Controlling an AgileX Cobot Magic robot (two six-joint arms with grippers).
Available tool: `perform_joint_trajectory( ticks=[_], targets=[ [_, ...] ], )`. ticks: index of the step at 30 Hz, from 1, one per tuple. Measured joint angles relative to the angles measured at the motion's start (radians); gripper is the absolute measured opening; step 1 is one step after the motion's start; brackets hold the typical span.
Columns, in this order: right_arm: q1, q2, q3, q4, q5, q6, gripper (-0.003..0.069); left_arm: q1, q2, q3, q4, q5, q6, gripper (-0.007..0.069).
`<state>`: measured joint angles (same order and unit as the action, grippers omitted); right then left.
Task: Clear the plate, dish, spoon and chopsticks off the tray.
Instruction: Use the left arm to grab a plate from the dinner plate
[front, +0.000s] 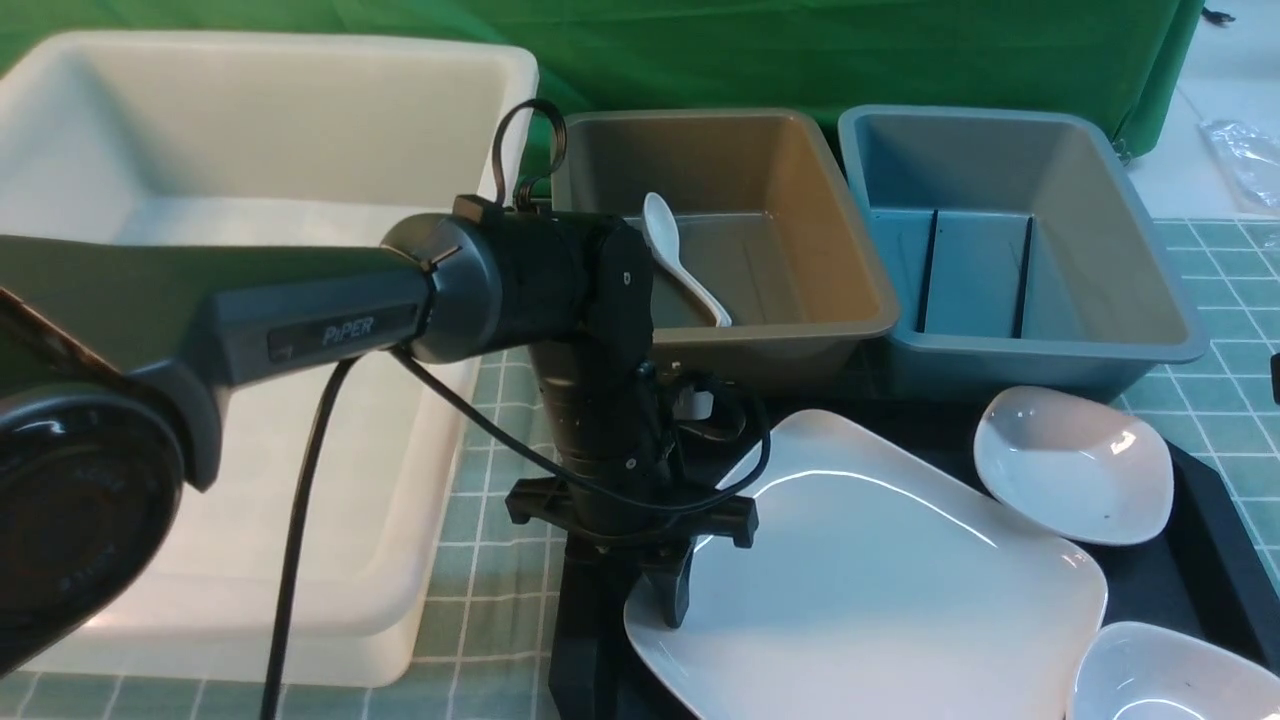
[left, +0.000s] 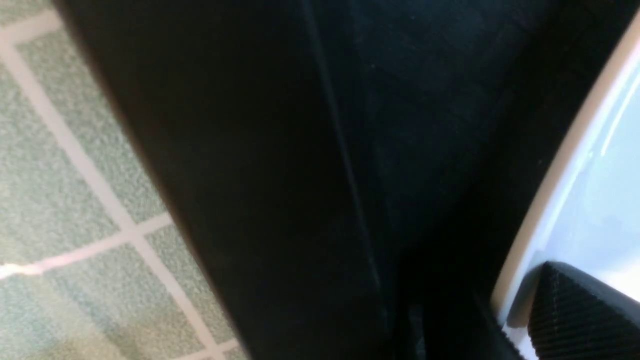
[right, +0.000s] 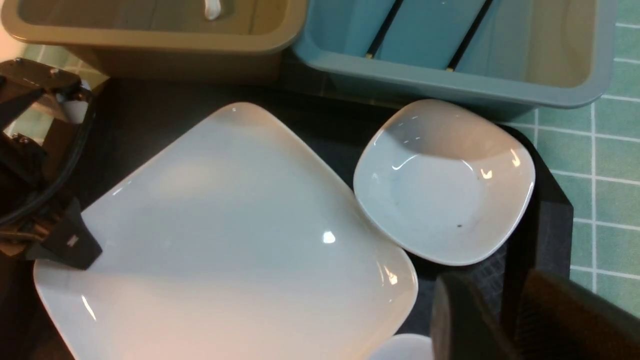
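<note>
The large white plate (front: 880, 570) lies on the black tray (front: 1215, 540), with two small white dishes, one (front: 1075, 478) behind it on the right and one (front: 1165, 675) at the near right. My left gripper (front: 660, 610) is at the plate's left edge. In the left wrist view the left gripper (left: 505, 325) is closing on the plate's rim (left: 550, 190), one pad (left: 575, 310) on top. The spoon (front: 680, 255) lies in the brown bin. The chopsticks (front: 930, 270) lie in the blue bin. My right gripper (right: 505, 325) is part open and empty above the tray's right rim (right: 550, 225).
A big white bin (front: 250, 300) stands to the left of the tray. The brown bin (front: 800, 300) and blue bin (front: 1100, 330) stand just behind it. The table has a green checked cloth (front: 1230, 330). A green backdrop hangs behind.
</note>
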<state>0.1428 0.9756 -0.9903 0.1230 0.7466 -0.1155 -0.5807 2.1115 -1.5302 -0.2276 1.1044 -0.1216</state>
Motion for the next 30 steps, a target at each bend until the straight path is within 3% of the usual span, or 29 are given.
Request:
perform_joint_trajectory(
  ticks=[8,16,30],
  targets=[
    [0.000,0.000,0.000,0.000,0.000,-0.010,0.0216,0.004,-0.045,0.002,0.041,0.022,-0.007,0.0169],
    [0.000,0.000,0.000,0.000,0.000,-0.010,0.0216,0.004,-0.221,0.005,0.069,0.039,-0.013,0.0051],
    [0.000,0.000,0.000,0.000,0.000,-0.010,0.0216,0.004,-0.353,0.010,0.102,0.044,-0.014,0.0019]
  ],
)
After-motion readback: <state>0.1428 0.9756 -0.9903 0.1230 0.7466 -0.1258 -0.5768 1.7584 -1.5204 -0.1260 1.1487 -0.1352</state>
